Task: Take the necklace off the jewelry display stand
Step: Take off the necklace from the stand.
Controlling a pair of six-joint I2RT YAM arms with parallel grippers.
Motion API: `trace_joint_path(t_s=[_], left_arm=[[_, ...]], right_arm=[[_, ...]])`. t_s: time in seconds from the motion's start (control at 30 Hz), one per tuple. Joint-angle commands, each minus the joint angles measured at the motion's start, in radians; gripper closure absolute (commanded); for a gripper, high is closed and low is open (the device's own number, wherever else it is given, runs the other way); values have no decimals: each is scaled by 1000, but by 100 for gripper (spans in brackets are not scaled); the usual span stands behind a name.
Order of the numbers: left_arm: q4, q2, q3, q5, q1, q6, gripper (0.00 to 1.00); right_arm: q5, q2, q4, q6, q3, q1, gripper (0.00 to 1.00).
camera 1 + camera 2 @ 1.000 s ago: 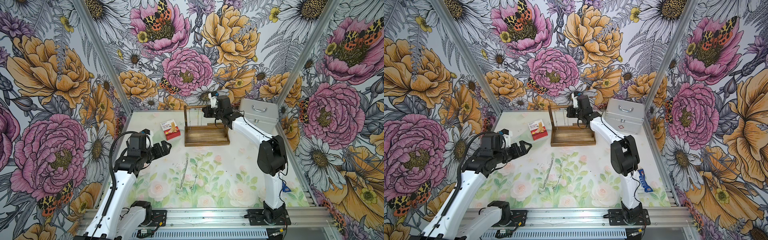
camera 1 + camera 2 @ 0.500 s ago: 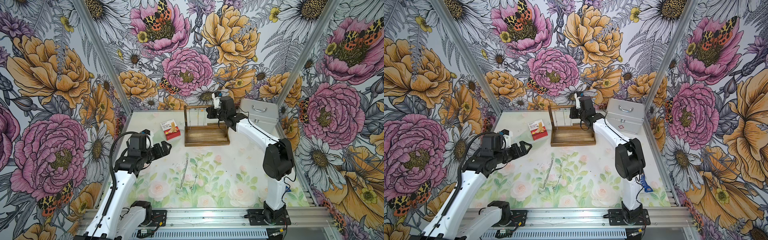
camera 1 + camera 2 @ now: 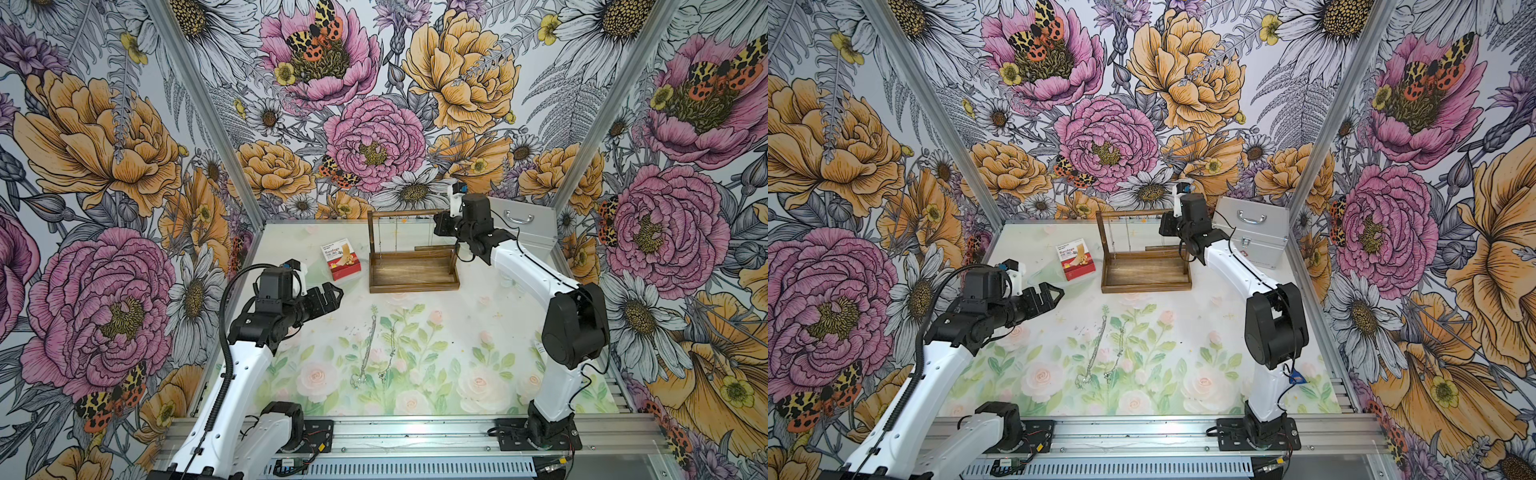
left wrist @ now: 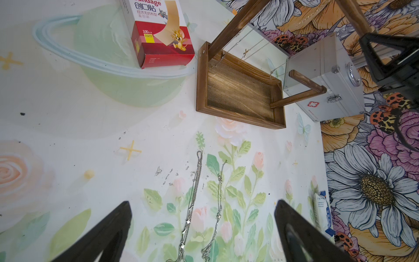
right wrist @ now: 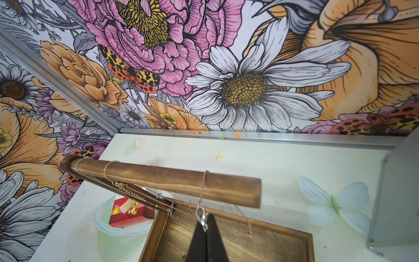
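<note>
The dark wooden jewelry display stand (image 3: pixel 413 276) stands at the back of the table, seen in both top views. My right gripper (image 5: pixel 205 223) is shut on the clasp of a thin silver necklace (image 5: pixel 202 188) that loops over the top rod (image 5: pixel 172 181) close to its free end. In a top view the right gripper (image 3: pixel 438 225) sits just under that rod end. More chains (image 5: pixel 127 188) hang near the rod's post end. My left gripper (image 3: pixel 332 293) hovers open over the table's left side, with nothing between its fingers (image 4: pixel 113 229).
Two silver chains (image 3: pixel 368 353) lie stretched on the mat at mid-table. A red bandage box (image 3: pixel 340 258) sits left of the stand, and a silver metal case (image 3: pixel 525 226) is behind my right arm. A blue-and-white packet (image 4: pixel 320 211) lies near the right edge.
My right arm has shifted to the right along the rod, toward its free end, with its jaws still shut. The left arm has not moved.
</note>
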Motion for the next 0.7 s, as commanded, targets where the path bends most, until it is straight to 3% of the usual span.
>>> trace_joint_path(t_s=[0.0, 0.67], left_arm=[[26, -4, -9, 28, 7, 4, 1], [30, -4, -11, 25, 7, 6, 1]], right_arm=[[2, -43, 48, 19, -16, -18, 100], [49, -81, 57, 26, -37, -84, 100]])
